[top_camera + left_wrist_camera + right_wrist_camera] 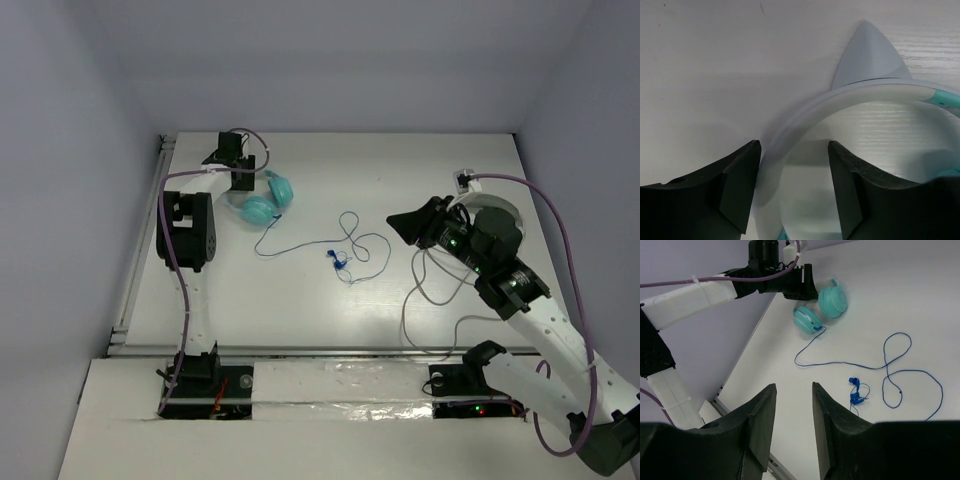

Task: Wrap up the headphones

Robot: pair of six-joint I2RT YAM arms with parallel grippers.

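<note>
The left gripper (794, 145) stands spread, straddling the white headband of the headphones (258, 210) lying on the tabletop (420, 170). The right gripper (792, 387), well apart, hangs spread too. The blue cord (352, 245) loops between them.
</note>
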